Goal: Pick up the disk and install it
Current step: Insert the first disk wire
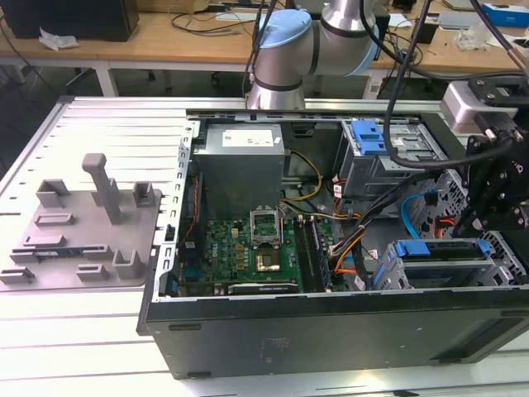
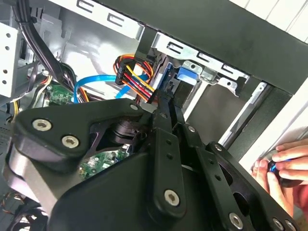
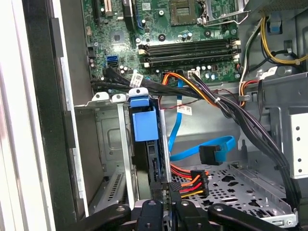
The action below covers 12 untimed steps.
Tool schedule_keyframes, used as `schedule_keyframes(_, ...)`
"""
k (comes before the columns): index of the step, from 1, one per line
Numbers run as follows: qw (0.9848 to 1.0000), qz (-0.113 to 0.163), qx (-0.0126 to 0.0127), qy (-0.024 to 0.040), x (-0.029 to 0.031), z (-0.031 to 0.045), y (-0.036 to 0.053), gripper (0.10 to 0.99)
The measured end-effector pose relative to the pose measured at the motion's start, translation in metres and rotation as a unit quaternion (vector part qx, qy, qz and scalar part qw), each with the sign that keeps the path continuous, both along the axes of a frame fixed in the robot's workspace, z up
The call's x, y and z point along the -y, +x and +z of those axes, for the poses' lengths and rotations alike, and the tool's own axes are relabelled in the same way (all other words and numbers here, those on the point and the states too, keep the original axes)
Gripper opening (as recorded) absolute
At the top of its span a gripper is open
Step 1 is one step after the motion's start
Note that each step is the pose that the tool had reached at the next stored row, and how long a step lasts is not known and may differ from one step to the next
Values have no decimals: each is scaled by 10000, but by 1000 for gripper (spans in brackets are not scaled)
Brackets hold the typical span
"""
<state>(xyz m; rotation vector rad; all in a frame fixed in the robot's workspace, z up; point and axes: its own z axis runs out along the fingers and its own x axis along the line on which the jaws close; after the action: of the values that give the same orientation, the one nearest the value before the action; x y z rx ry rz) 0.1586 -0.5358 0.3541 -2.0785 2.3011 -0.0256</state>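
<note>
The disk (image 3: 150,159) stands on edge in the metal drive cage (image 3: 108,139) at the front corner of the open computer case (image 1: 331,331); its blue bracket (image 3: 143,118) shows at the far end. In the exterior view, the disk (image 1: 438,251) lies in the cage at the right. My gripper (image 3: 167,206) is at the disk's near end, its black fingers (image 3: 150,211) close on either side of the edge. Beside the same blue bracket (image 2: 187,74), the second wrist view shows the gripper (image 2: 163,103) reaching into the cage. The black gripper (image 1: 469,225) hangs over the case's right side.
Orange, red and black cables with a connector (image 3: 192,182) and a blue cable (image 3: 211,151) lie next to the disk. A person's hand (image 2: 284,166) is outside the case wall. A grey fixture (image 1: 83,223) sits on the exterior view's left. A blue latch (image 1: 368,136) tops the rear cage.
</note>
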Motion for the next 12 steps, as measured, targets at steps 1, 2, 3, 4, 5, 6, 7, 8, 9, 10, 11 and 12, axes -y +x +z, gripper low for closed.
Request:
schedule_keyframes(1, 10000, 43, 0, 0, 0, 0, 0, 169)
schedule_keyframes(2, 10000, 57, 0, 0, 0, 0, 0, 169)
schedule_keyframes(3, 10000, 61, 0, 0, 0, 0, 0, 169)
schedule_keyframes(4, 10000, 62, 0, 0, 0, 0, 0, 169)
schedule_keyframes(5, 10000, 62, 0, 0, 0, 0, 0, 169)
schedule_keyframes(6, 10000, 62, 0, 0, 0, 0, 0, 169)
schedule_keyframes(7, 10000, 63, 0, 0, 0, 0, 0, 169)
schedule_keyframes(8, 10000, 64, 0, -1, 4, 0, 0, 169)
schedule_keyframes(9, 10000, 65, 0, 0, 6, 0, 0, 169)
schedule_keyframes(10, 10000, 66, 0, 0, 7, 0, 1, 169)
schedule_keyframes(11, 10000, 67, 0, 0, 9, 0, 1, 169)
schedule_keyframes(12, 10000, 68, 0, 0, 11, 0, 1, 169)
